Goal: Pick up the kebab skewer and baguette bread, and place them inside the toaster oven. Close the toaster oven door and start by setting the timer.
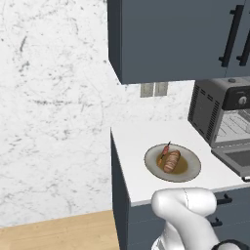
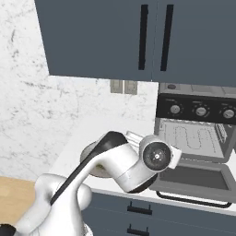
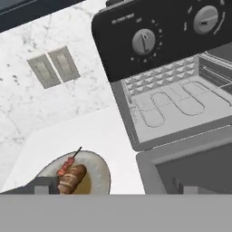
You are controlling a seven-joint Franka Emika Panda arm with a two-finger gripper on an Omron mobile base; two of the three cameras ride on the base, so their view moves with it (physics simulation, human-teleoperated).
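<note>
Desk of white stone ends in a square corner at the left, with wood floor below and bare surface all round a round plate set near the front edge. On the plate lie the baguette bread and, touching its left side, the kebab skewer; both run lengthwise from 7 to 1 o'clock in the left base view, stick tip toward the wall. At 3 o'clock from the plate stands the toaster oven, its toaster oven door dropped flat over the desk front, wire rack exposed. The right base view shows three knobs; the timer sits left in the hand view, which also shows two wall outlets. The hand hangs above the plate and door, fingers spread wide, holding nothing.
</note>
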